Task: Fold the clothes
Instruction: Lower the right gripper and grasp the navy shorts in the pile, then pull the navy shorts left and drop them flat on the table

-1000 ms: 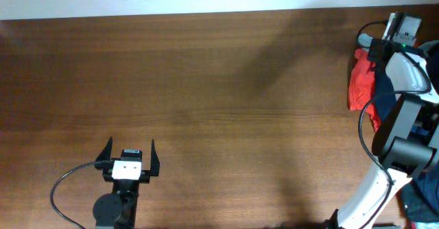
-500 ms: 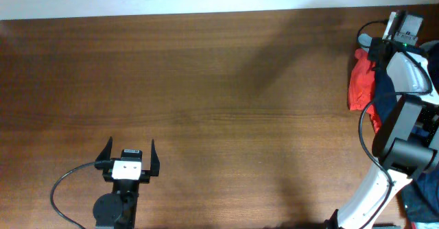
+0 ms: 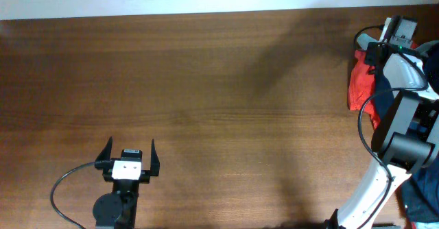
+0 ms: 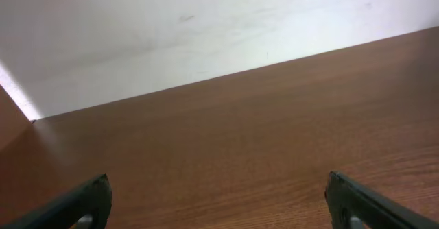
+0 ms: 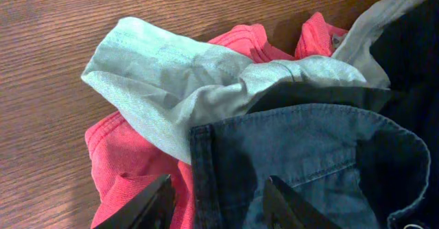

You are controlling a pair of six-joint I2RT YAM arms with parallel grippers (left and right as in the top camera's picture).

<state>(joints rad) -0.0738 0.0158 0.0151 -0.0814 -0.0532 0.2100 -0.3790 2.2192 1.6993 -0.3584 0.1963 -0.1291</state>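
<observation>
A heap of clothes lies at the table's far right edge. In the overhead view I see an orange-red garment point(image 3: 359, 83) and dark navy cloth point(image 3: 381, 92) under my right arm. The right wrist view shows the navy-blue shorts point(image 5: 309, 160) with a stitched hem, a pale grey garment point(image 5: 178, 78) and the orange-red garment point(image 5: 130, 167). My right gripper point(image 5: 218, 203) is open, its fingers straddling the hem of the navy shorts just above the heap. My left gripper point(image 3: 130, 151) is open and empty over bare wood at the front left; it also shows in the left wrist view point(image 4: 218, 201).
The wooden table point(image 3: 206, 85) spans the view, with a white wall point(image 4: 171, 30) behind its far edge. The right arm's white base point(image 3: 370, 188) stands at the front right. More dark cloth point(image 3: 422, 195) lies off the table's right corner.
My right gripper has shifted very slightly over the heap. The left arm has not moved.
</observation>
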